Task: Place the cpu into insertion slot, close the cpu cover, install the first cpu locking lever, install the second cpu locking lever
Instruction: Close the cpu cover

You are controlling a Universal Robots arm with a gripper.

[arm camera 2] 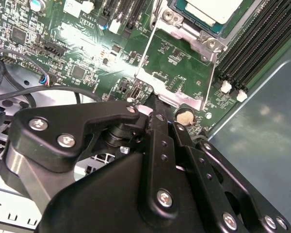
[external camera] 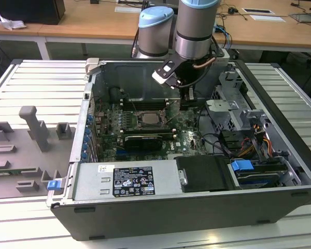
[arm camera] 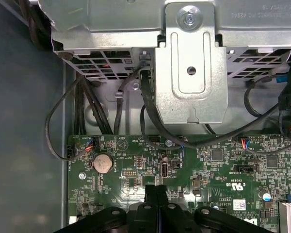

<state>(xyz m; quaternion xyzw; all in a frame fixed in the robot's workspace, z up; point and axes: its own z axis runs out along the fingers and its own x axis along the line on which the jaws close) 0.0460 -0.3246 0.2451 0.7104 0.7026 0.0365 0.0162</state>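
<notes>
Cpu cover (arm camera 2: 167, 92) lies open, free edge at the tips of the jaws | jaws: pressed together, nothing seen between | cpu (arm camera 2: 211, 8) sits in the insertion slot (arm camera 2: 182, 29) | closing likely wants a low, square push on the frame, no sliding off | near: coin cell (arm camera 2: 185, 115), memory slots (arm camera 2: 252, 43) | loose cables (arm camera: 63, 121) may snag

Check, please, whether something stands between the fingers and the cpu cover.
Nothing visible does. In the second wrist view the shut gripper sits right at the free edge of the cpu cover, which lies swung open beside the cpu.
</notes>
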